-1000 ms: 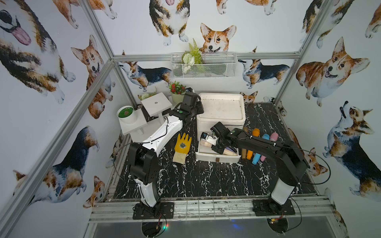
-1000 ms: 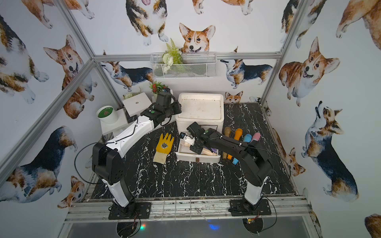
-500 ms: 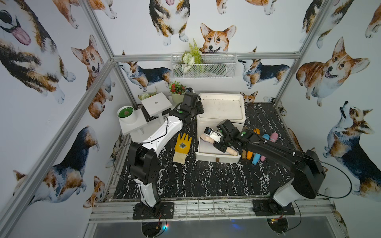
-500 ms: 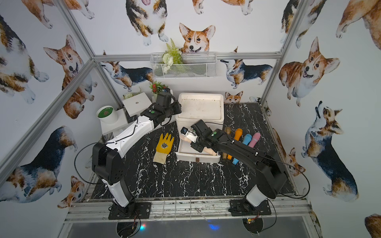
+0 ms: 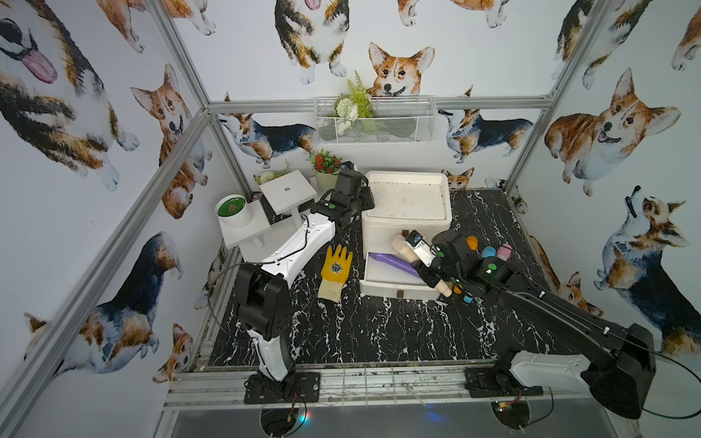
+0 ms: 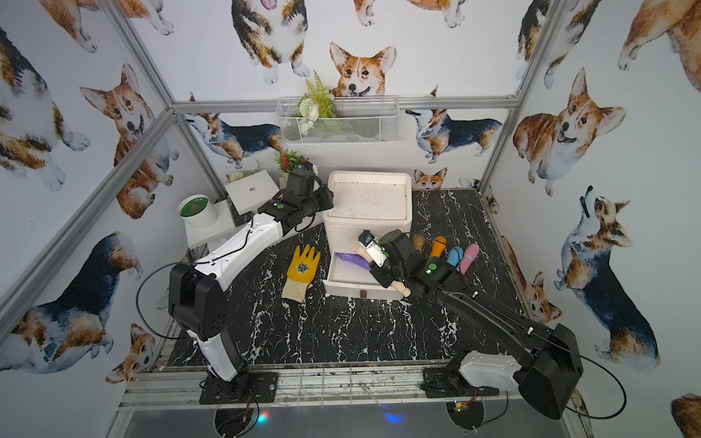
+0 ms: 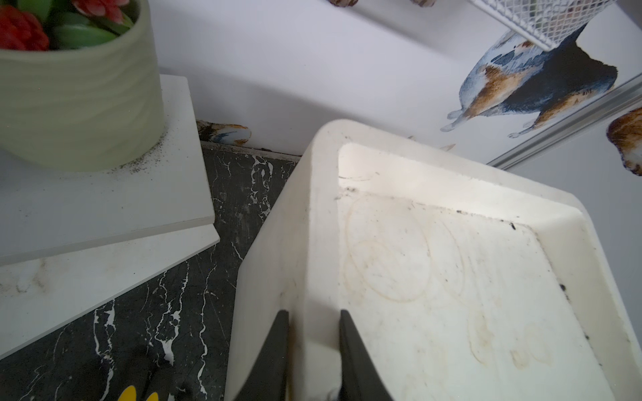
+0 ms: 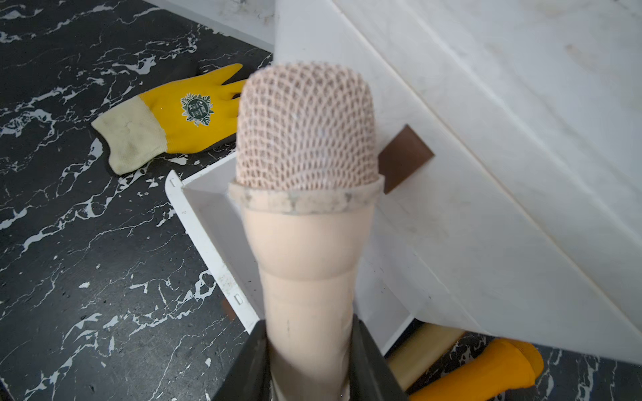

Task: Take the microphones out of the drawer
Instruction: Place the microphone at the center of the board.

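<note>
My right gripper (image 5: 426,265) (image 6: 379,267) is shut on the handle of a beige microphone (image 5: 399,242) (image 6: 357,246). It holds the microphone tilted above the open white drawer (image 5: 398,290) (image 6: 356,290). In the right wrist view the mesh head (image 8: 305,125) points away from the gripper (image 8: 309,326), over the drawer's corner (image 8: 208,243). A purple microphone (image 5: 390,261) (image 6: 352,259) lies in the drawer. My left gripper (image 5: 366,201) (image 7: 313,312) is shut on the left rim of the white cabinet top (image 5: 406,201) (image 7: 312,215).
A yellow glove (image 5: 334,271) (image 8: 180,118) lies left of the drawer. Brown (image 6: 418,240), orange (image 6: 439,246), blue (image 6: 454,256) and pink (image 6: 469,258) microphones lie right of the cabinet. A flower pot (image 5: 326,178), white stands (image 5: 288,191) and a green-topped cup (image 5: 232,210) fill the back left.
My right gripper has risen out of the drawer with the beige microphone and shifted right, uncovering the purple one. The left arm has not moved.
</note>
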`<move>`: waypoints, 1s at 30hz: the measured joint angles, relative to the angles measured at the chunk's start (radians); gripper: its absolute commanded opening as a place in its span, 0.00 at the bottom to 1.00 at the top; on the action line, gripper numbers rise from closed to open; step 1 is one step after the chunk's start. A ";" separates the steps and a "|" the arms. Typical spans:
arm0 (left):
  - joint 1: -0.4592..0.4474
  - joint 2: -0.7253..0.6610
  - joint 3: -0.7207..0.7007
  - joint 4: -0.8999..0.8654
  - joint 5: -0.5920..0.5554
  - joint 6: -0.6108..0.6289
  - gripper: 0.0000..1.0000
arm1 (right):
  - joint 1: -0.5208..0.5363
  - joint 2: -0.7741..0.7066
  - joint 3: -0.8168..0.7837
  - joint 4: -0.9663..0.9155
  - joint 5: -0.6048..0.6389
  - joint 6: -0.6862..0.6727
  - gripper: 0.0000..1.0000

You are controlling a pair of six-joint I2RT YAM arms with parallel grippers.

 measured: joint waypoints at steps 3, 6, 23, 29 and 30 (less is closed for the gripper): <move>0.000 -0.002 -0.004 0.004 0.001 0.000 0.14 | -0.035 -0.097 -0.039 -0.003 0.037 0.069 0.00; 0.001 -0.003 -0.006 0.007 0.004 0.000 0.14 | -0.082 -0.198 -0.085 -0.002 0.086 0.145 0.00; 0.002 -0.008 -0.019 0.024 0.008 0.000 0.14 | -0.640 -0.306 -0.152 -0.100 0.115 0.357 0.00; 0.002 -0.007 -0.012 0.015 0.010 0.000 0.14 | -0.832 -0.209 -0.187 -0.110 0.091 0.402 0.00; 0.002 -0.007 -0.011 0.015 0.011 0.000 0.14 | -0.869 -0.189 -0.199 -0.108 0.077 0.405 0.00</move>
